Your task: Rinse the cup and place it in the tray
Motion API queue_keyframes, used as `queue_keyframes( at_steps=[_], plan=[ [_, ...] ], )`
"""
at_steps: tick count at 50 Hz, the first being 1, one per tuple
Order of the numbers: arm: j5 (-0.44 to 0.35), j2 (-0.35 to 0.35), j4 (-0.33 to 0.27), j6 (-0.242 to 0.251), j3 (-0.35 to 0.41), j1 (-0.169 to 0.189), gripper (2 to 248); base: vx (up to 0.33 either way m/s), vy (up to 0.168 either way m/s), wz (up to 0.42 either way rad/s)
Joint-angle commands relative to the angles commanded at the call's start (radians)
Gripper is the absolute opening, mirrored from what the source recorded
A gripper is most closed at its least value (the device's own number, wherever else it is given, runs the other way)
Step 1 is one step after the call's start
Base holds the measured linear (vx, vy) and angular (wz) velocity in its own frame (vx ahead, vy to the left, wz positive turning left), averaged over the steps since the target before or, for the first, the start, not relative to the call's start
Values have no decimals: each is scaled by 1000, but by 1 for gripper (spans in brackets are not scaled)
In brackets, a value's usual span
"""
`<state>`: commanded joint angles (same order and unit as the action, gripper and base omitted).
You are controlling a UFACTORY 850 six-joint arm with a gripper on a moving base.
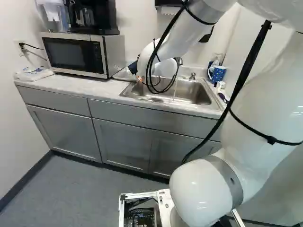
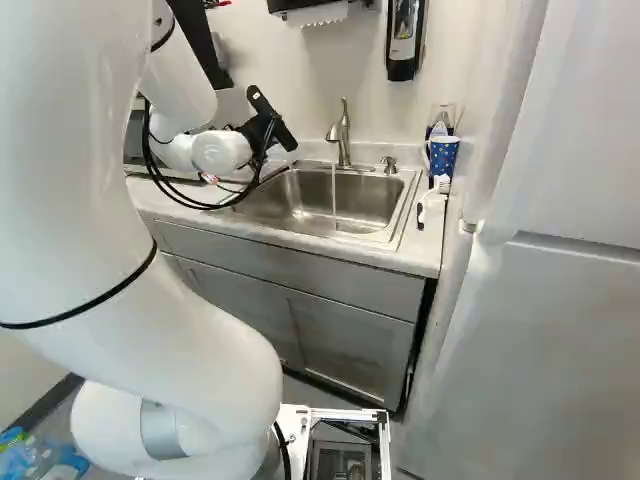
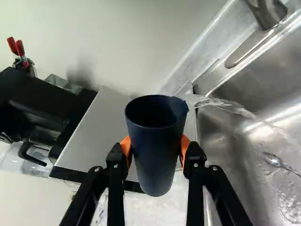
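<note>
the cup (image 3: 156,153) is pinched at its sides by the claw (image 3: 155,144), probably so its mouth is left uncovered for rinsing.

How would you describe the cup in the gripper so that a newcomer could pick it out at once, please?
Start at the steel sink, then look to its end nearest the microwave, where the white arm reaches in. The cup is held between the orange pads of the gripper; it is plain dark blue, unlike the dotted mug standing beyond the sink's other end.
</note>
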<state>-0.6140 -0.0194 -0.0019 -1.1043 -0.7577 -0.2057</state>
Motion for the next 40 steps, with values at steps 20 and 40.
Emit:
queue_keyframes(
  at_steps=[20, 40],
  plan=[
    [0, 0, 0, -210, 0, 0, 120, 0, 0, 0],
    [0, 0, 0, -420, 0, 0, 120, 0, 0, 0]
  ],
)
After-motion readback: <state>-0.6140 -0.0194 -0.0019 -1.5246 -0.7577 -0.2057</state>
